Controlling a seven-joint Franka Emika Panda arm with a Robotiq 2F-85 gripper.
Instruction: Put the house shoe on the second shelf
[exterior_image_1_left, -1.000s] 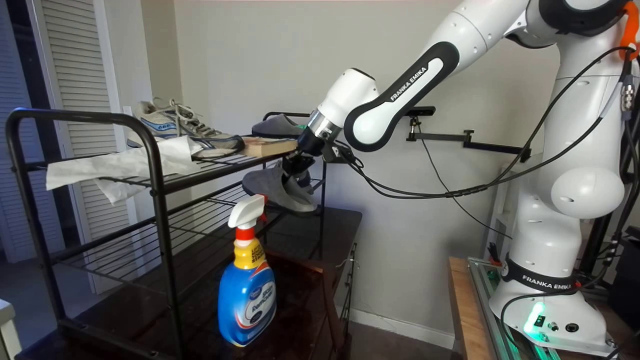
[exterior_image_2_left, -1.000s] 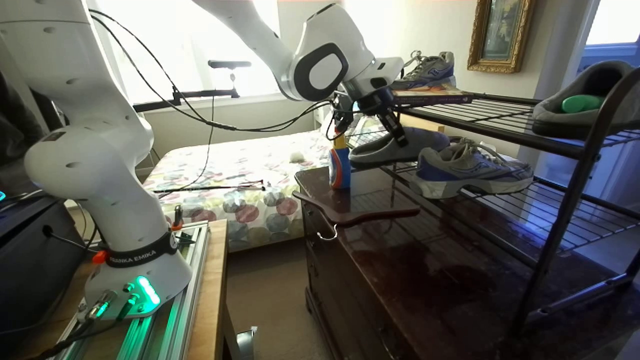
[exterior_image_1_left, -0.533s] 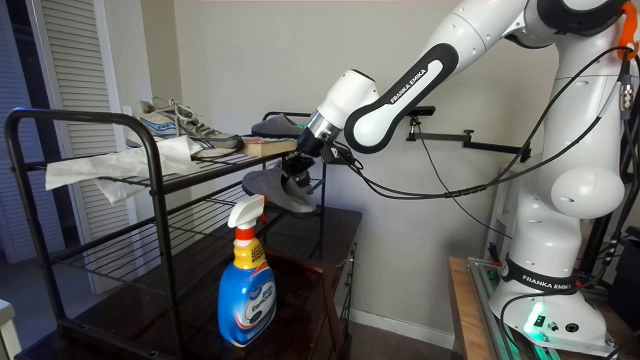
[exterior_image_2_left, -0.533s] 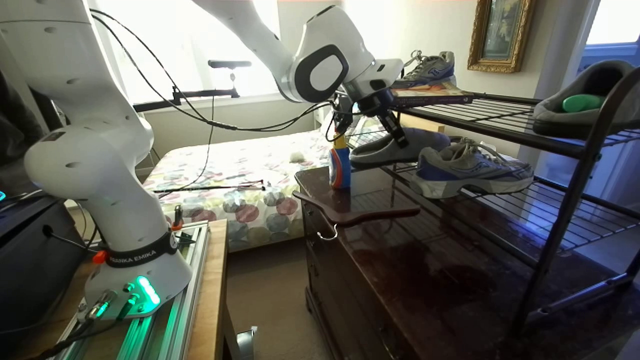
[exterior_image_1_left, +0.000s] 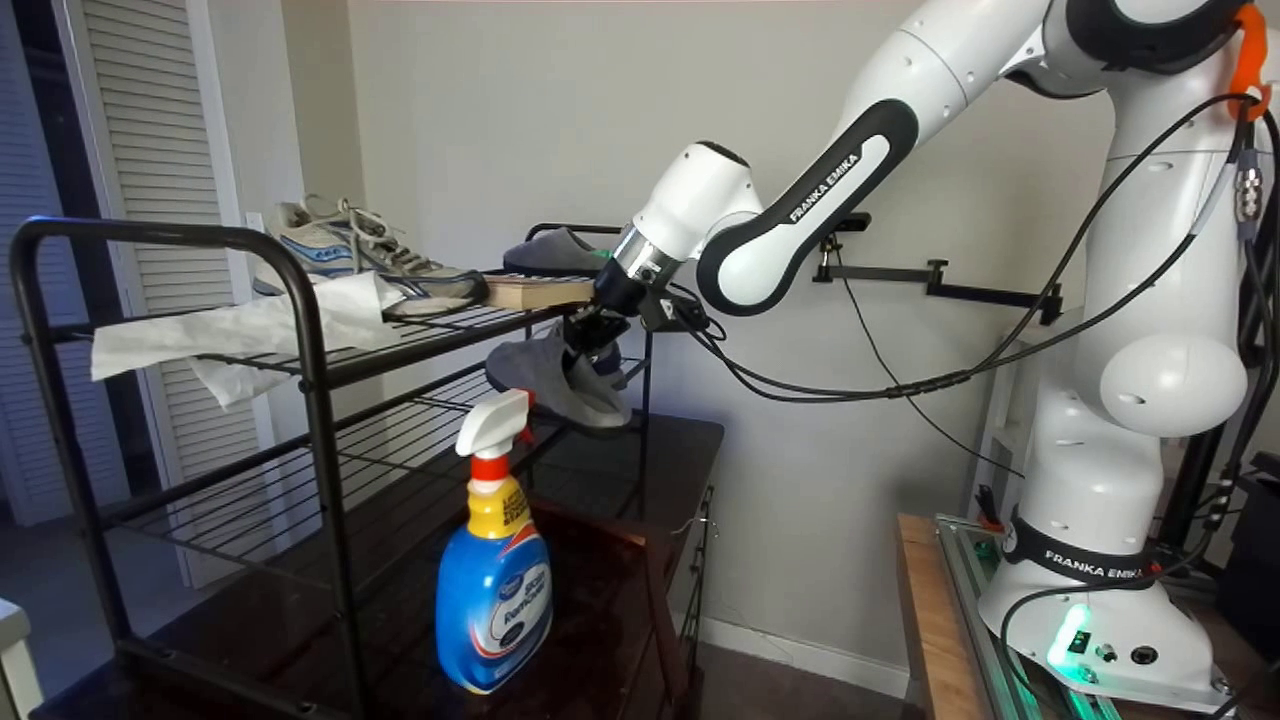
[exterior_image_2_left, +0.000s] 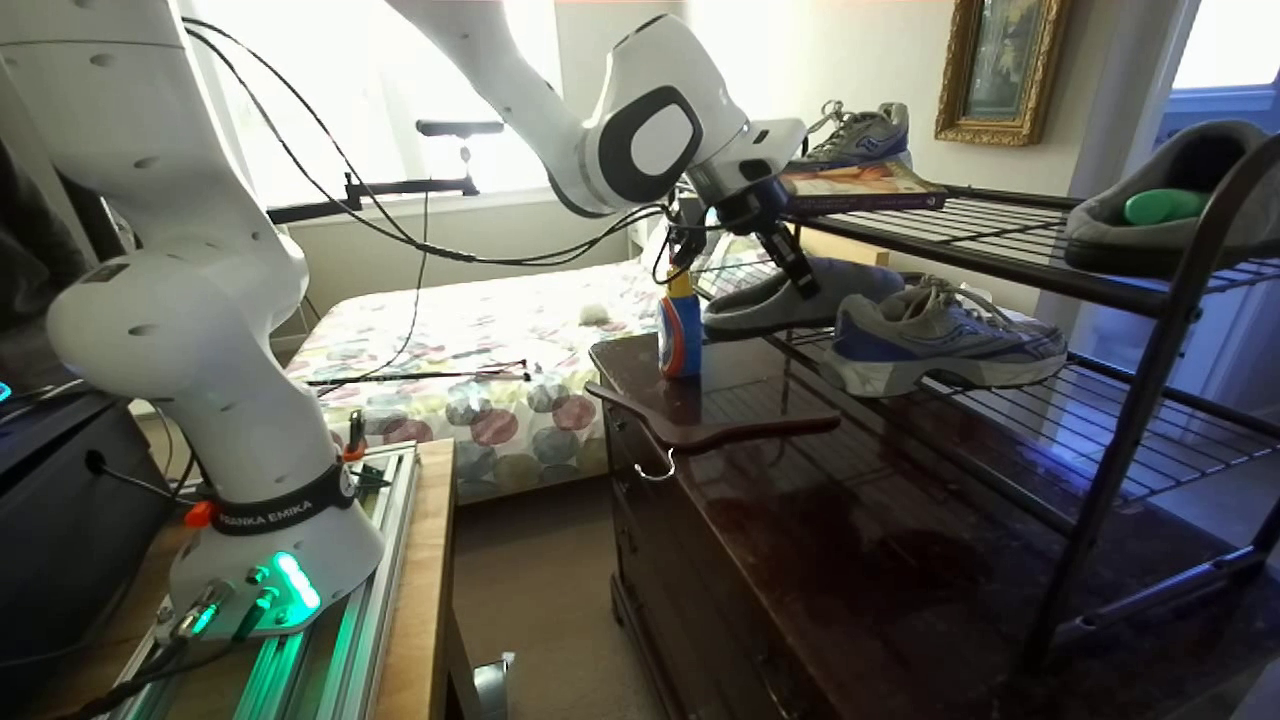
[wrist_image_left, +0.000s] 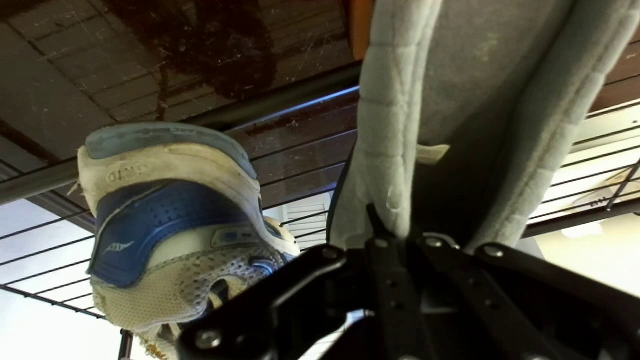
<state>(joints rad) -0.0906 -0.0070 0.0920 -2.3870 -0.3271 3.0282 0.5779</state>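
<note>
Over the edge of the second shelf (wrist_image_left: 300, 96), house shoe (exterior_image_1_left: 540, 375) tight in gripper (wrist_image_left: 406, 242), gap to sneaker (exterior_image_2_left: 945, 340).

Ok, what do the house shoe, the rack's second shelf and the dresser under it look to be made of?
House shoe: matte grey fabric, perhaps felt or fleece; it looks padded, with stitched seams.
Second shelf: black, likely coated metal, judging by its thin straight wires and the glossy highlight along its edge.
Dresser: probably dark wood, varnished glossy; it reflects light and shows scratches.
</note>
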